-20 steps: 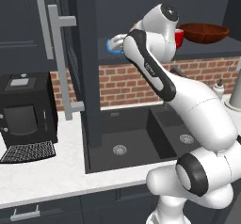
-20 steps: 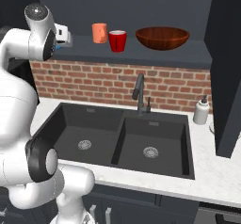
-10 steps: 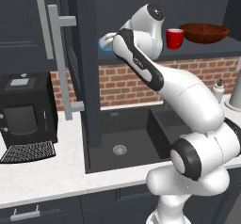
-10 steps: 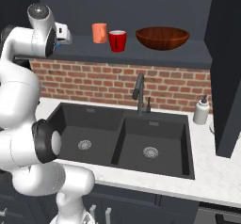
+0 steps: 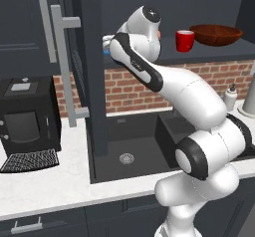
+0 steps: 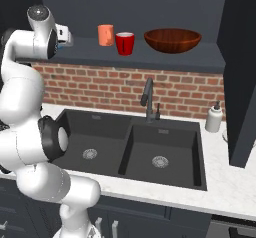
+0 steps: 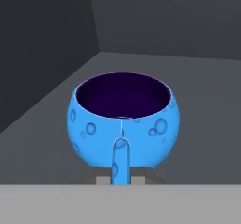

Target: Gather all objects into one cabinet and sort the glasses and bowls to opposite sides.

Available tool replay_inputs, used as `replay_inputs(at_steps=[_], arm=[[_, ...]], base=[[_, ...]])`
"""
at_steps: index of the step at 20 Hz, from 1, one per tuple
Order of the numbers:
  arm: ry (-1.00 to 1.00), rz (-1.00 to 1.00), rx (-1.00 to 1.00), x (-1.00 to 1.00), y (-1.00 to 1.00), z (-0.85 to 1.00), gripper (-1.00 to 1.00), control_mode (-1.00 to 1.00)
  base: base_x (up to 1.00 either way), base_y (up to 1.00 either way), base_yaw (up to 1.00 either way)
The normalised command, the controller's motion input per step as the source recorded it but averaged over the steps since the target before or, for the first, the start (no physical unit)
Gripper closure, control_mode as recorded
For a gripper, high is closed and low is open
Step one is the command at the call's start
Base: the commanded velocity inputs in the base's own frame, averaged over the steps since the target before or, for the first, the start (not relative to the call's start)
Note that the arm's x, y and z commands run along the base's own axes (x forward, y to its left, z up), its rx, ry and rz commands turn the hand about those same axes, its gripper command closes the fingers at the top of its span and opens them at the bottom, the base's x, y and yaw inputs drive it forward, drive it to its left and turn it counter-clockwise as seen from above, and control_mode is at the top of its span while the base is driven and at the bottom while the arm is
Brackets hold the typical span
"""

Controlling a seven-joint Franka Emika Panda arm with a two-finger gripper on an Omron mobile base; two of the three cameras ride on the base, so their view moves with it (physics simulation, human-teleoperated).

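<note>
My gripper is at the handle of the small blue mug; one fingertip shows on each side of it. The mug sits at the left end of the cabinet shelf, near the back corner; whether it touches the shelf I cannot tell. A sliver of the blue mug shows by the hand. Further right stand the orange mug, the red mug and the wide brown bowl, also seen as red mug and brown bowl.
The cabinet's left door stands open beside the arm, with its bar handle. The right door hangs open too. Below are a double sink, a faucet, a soap dispenser and a coffee machine.
The hand with the blue mug has shifted slightly left, deeper toward the shelf's left end, and the forearm has swung round. The other mugs and brown bowl have not moved.
</note>
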Motion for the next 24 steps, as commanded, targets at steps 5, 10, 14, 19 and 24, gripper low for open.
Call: replay_inputs(at_steps=[5, 10, 14, 19, 24], arm=[[0.0, 0.0, 0.0, 0.25, 0.15, -0.02, 1.0, -1.0], [0.0, 0.0, 0.0, 0.26, 0.17, -0.08, 1.0, -1.0], [0.0, 0.0, 0.0, 0.24, 0.19, -0.09, 1.0, -1.0], [0.0, 0.0, 0.0, 0.2, 0.11, -0.03, 1.0, -1.0], [0.0, 0.0, 0.0, 0.16, 0.09, -0.01, 1.0, -1.0]], base=[[0.0, 0.0, 0.0], [0.0, 0.0, 0.0], [0.0, 0.0, 0.0], [0.0, 0.0, 0.0], [0.0, 0.0, 0.0]])
